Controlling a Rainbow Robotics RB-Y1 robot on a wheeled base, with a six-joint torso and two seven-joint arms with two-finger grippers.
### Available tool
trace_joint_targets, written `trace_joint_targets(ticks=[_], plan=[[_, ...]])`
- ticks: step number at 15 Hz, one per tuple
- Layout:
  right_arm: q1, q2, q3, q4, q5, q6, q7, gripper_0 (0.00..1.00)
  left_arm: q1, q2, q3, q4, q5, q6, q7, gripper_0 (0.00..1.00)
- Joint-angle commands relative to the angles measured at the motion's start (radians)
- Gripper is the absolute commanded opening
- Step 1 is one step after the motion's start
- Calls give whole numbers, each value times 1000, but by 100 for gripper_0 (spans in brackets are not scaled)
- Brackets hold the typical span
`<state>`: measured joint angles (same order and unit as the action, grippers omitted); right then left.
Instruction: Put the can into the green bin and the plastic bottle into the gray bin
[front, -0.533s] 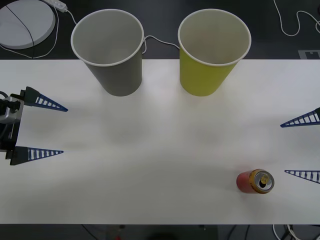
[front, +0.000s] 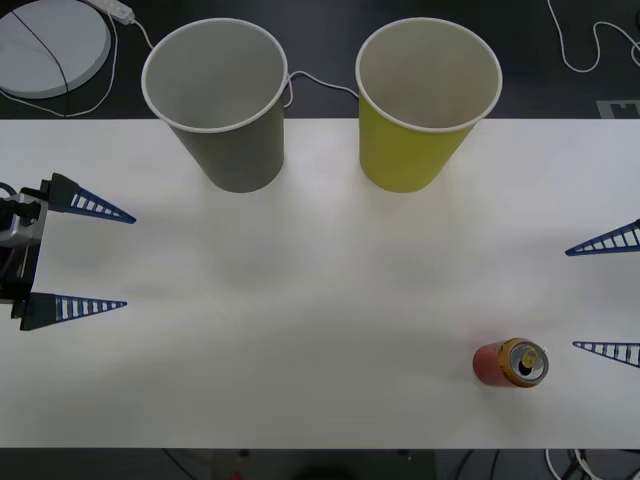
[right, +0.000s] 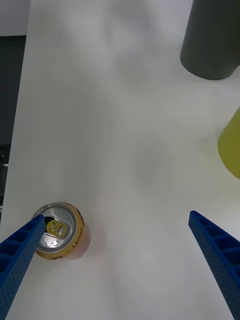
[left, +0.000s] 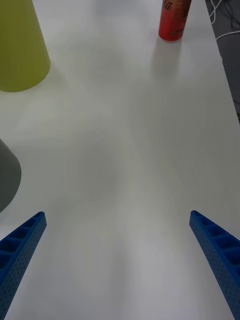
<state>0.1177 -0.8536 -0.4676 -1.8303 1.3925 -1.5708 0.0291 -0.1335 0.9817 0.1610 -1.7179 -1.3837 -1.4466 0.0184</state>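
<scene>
Right claw (front: 603, 296) sits at the right edge of the worktop (front: 320, 300), fingers spread wide, empty. The can (front: 511, 362) stands upright just left of it, slightly nearer, top tab showing; one finger (right: 17, 250) lies close beside it, but not lined up for a grasp. Left claw (front: 85, 256) waits wide at the left edge, holding nothing. Far side: gray bin (front: 218, 100) left, green bin (front: 425, 100) right, both upright, mouths open to receive. No bottle on the worktop.

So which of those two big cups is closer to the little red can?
The green bin, at the back on the robot's right. The can stands on that side too; the gray bin is farther left.
</scene>
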Motion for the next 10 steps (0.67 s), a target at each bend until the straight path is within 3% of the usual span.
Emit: trace_joint_targets(ticks=[1,6,10], plan=[[2,-15,-14,11,-6,0,17,100,0,0,0,0,0,0,0,100],[2,-53,-17,100,-50,0,80,100,0,0,0,0,0,0,0,100],[2,-104,-6,227,-92,0,249,100,0,0,0,0,0,0,0,100]])
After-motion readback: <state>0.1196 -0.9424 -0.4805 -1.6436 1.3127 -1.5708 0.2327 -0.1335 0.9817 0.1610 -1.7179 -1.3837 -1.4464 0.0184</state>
